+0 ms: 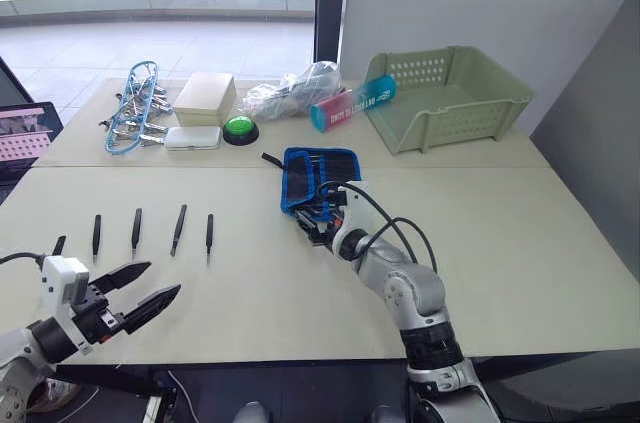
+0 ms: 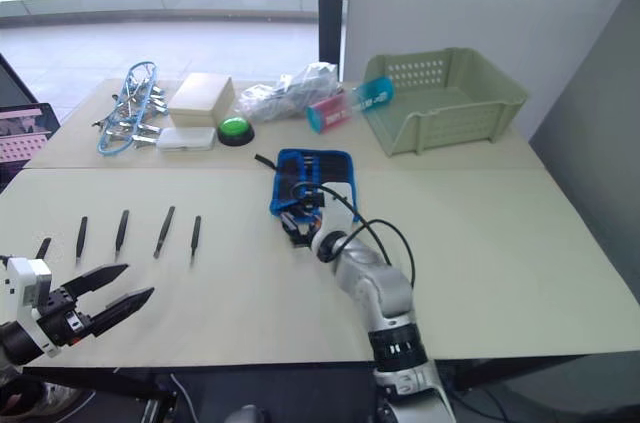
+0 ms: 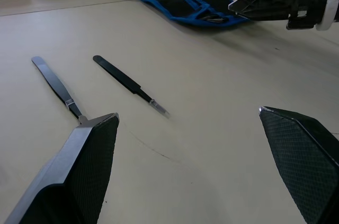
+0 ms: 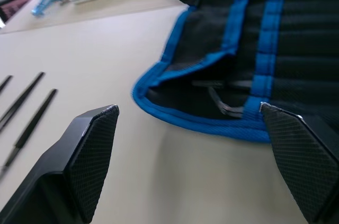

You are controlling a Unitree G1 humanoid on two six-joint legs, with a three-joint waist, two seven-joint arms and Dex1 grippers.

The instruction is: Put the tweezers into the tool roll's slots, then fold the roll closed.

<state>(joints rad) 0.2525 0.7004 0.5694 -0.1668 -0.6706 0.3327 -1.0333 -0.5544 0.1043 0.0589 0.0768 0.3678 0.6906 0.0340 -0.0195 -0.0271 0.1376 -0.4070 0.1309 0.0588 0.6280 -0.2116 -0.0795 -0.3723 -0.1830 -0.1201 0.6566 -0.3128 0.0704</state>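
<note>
My left gripper (image 1: 140, 295) hovered with fingers spread wide and empty, just near the row of tweezers (image 1: 178, 229) lying loose on the table (image 1: 500, 233). My right gripper (image 4: 190, 155), likewise wide and empty, sat at the near edge of the tool roll (image 1: 318, 175), unfolded, slots (image 4: 307, 38) exposed.

Lab: worktable (image 1: 500, 243), wire clips (image 1: 135, 108)

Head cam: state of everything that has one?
Roll: unfolded, flat on table.
Tweezers: loose in a row on table, others already slotted.
Basket: upright.
Left gripper: fingers open, empty, near the tweezers.
Right gripper: fingers open, empty, at the roll's near edge.
</note>
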